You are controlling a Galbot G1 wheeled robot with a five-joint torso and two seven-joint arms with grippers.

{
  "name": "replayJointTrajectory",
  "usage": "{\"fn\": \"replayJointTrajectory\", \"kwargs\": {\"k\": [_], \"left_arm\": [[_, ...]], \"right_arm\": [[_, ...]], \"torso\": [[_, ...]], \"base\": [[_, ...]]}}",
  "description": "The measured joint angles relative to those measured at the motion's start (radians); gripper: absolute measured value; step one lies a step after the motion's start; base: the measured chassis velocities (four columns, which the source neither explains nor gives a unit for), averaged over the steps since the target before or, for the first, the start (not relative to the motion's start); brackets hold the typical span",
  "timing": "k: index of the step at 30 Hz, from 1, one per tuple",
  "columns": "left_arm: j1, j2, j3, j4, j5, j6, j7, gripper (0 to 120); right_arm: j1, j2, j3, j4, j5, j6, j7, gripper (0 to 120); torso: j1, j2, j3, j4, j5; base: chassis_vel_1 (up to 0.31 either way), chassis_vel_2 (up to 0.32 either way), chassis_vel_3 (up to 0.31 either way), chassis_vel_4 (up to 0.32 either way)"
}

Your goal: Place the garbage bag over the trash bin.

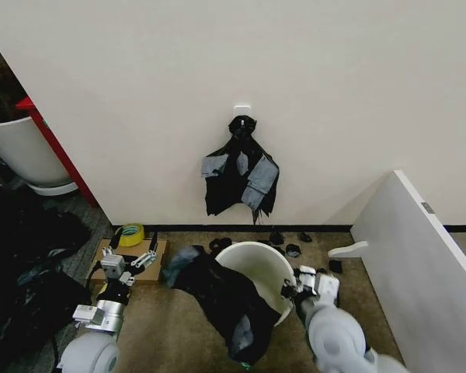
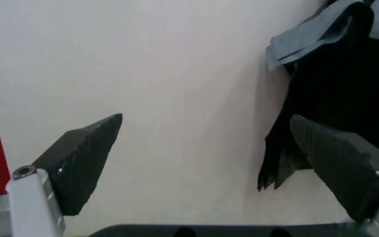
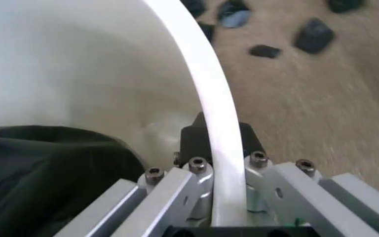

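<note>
The cream-white trash bin (image 1: pixel 262 268) stands on the brown floor near the wall. The black garbage bag (image 1: pixel 221 299) is draped over its left rim and hangs down the outside; part of it lies inside the bin (image 3: pixel 38 163). My right gripper (image 1: pixel 297 289) is shut on the bin's right rim (image 3: pixel 209 98), which runs between its dark pads (image 3: pixel 193 140). My left gripper (image 1: pixel 130 258) hovers open to the left of the bag, apart from it. Its fingers (image 2: pixel 84 158) stand wide apart, facing the wall.
A knotted bunch of black bags with grey patches (image 1: pixel 241 175) hangs on the wall. Small black scraps (image 1: pixel 287 242) litter the floor behind the bin. A cardboard box (image 1: pixel 140 260) with a tape roll (image 1: pixel 130 233) lies left, a white panel (image 1: pixel 419 264) right, a white tub (image 1: pixel 23 151) far left.
</note>
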Motion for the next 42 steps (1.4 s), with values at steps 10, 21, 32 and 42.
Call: {"fn": "replayJointTrajectory", "kwargs": {"k": [10, 21, 32, 42], "left_arm": [[0.026, 0.000, -0.021, -0.033, 0.011, -0.004, -0.010, 100], [0.056, -0.021, -0.040, -0.060, 0.029, -0.016, -0.022, 100], [0.057, -0.031, -0.030, -0.064, 0.035, -0.014, -0.022, 100], [0.054, -0.026, -0.029, -0.057, 0.038, -0.011, -0.022, 100]], "right_arm": [[-0.052, 0.173, 0.024, -0.061, -0.085, 0.198, 0.035, 0], [-0.109, 0.271, -0.015, -0.111, -0.230, 0.307, 0.048, 0], [-0.178, 0.232, -0.022, -0.006, -0.340, 0.334, 0.048, 39], [-0.199, 0.133, -0.097, 0.038, -0.751, 0.431, -0.198, 77]], "torso": [[0.000, 0.000, 0.000, 0.0002, -0.0001], [0.000, 0.000, 0.000, 0.0001, 0.0000], [0.000, 0.000, 0.000, 0.0000, 0.0002], [0.000, 0.000, 0.000, 0.0000, 0.0001]], "base": [[0.000, 0.000, 0.000, 0.000], [0.000, 0.000, 0.000, 0.000], [0.000, 0.000, 0.000, 0.000], [0.000, 0.000, 0.000, 0.000]]}}
